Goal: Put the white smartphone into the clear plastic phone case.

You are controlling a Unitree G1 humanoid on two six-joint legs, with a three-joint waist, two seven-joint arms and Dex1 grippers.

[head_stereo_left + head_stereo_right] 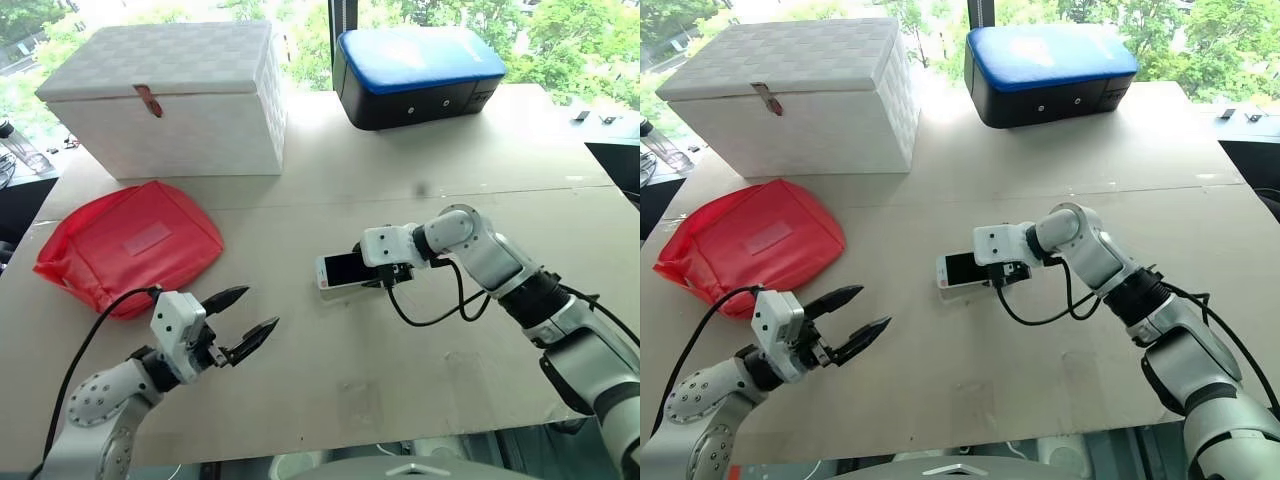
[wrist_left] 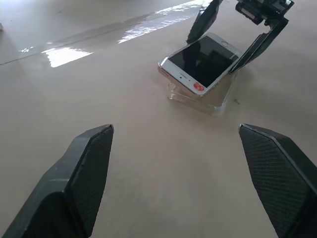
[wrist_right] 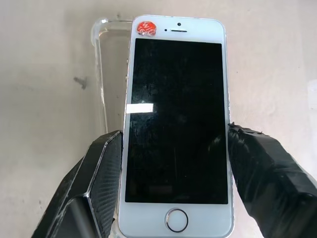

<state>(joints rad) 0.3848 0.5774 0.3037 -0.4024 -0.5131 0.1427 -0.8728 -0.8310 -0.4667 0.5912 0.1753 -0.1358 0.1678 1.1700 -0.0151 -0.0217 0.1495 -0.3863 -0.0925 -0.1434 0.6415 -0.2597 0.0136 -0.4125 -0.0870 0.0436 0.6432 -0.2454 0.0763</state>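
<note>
The white smartphone (image 3: pixel 176 124), dark screen up with a red sticker at its far end, is tilted over the clear plastic phone case (image 3: pixel 111 64). The case lies on the table and sticks out from beneath the phone on one side. My right gripper (image 1: pixel 372 272) is shut on the smartphone, one black finger (image 3: pixel 99 168) pressed on each long edge. In the left wrist view the phone (image 2: pixel 200 62) is held up above the case (image 2: pixel 218 101). My left gripper (image 1: pixel 258 308) hovers open and empty near the table's front left, pointing toward the phone.
A red pouch (image 1: pixel 130 245) lies at the left. At the back stand a white lidded box (image 1: pixel 170 100) and a blue-topped black case (image 1: pixel 420 75). A black cable (image 1: pixel 440 310) loops under my right wrist. The beige table (image 1: pixel 400 370) is bare in front.
</note>
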